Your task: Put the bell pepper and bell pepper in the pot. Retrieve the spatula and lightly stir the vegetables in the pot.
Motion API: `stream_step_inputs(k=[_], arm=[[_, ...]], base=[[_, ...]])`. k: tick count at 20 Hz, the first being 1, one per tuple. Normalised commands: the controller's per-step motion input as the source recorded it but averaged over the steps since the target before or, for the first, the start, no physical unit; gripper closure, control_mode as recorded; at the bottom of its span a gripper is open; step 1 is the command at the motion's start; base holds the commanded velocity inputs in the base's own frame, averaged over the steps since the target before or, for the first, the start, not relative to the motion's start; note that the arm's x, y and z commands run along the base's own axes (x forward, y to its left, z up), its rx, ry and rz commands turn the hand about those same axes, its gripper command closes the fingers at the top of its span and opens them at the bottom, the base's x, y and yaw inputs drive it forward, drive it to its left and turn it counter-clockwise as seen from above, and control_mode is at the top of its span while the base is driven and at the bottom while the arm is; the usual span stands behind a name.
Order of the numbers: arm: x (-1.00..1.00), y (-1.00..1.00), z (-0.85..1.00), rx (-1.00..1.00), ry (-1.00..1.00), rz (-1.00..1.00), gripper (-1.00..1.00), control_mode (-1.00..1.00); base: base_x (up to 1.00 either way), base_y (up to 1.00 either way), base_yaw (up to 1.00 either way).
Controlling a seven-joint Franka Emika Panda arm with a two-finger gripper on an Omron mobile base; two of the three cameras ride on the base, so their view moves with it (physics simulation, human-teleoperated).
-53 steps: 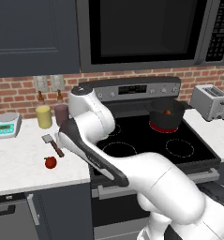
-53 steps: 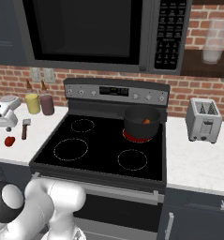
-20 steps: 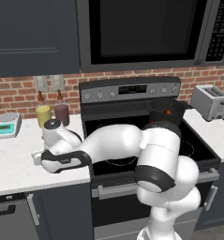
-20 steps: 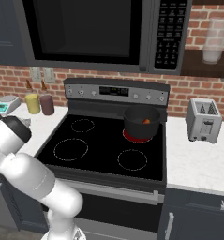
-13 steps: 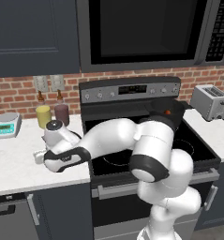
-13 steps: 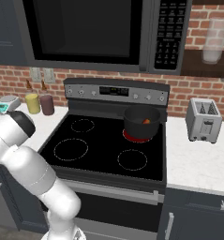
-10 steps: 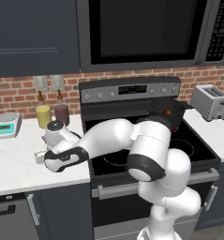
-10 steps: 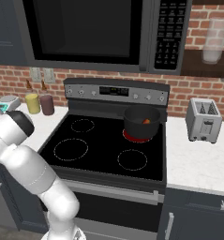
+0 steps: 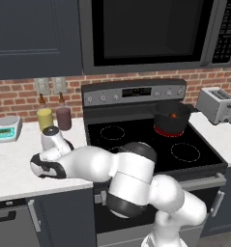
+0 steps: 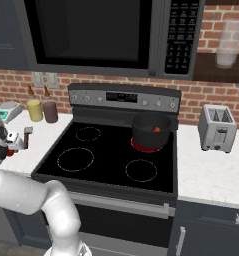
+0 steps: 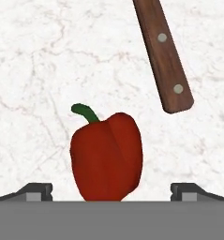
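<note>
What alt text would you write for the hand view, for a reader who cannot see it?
A dark red bell pepper with a green stem lies on the white marble counter between the open gripper's two dark fingertips. The brown wooden spatula handle lies apart, beyond it.

A black stove (image 9: 136,140) with four burners stands under a microwave (image 10: 101,35). On the white marble counter (image 9: 10,164) at the left are a small kitchen scale (image 9: 7,128), a yellow jar (image 9: 45,118) and a dark purple jar (image 9: 64,118). A silver toaster (image 10: 217,128) stands at the right.
</note>
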Motion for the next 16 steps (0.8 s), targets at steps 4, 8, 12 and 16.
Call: stream_step_inputs(k=[4, 8, 12, 16], arm=[[0.02, 0.06, -0.2, 0.0, 0.0, 0.0, -1.0, -1.0], [0.01, 0.0, -0.22, 0.0, 0.0, 0.0, -1.0, -1.0], [0.0, 0.0, -0.25, 0.0, 0.0, 0.0, 1.0, -1.0], [0.0, 0.0, -0.13, 0.0, 0.0, -0.02, 1.0, -1.0]], base=[[0.0, 0.0, 0.0], [0.0, 0.0, 0.0], [0.0, 0.0, 0.0], [0.0, 0.0, 0.0]])
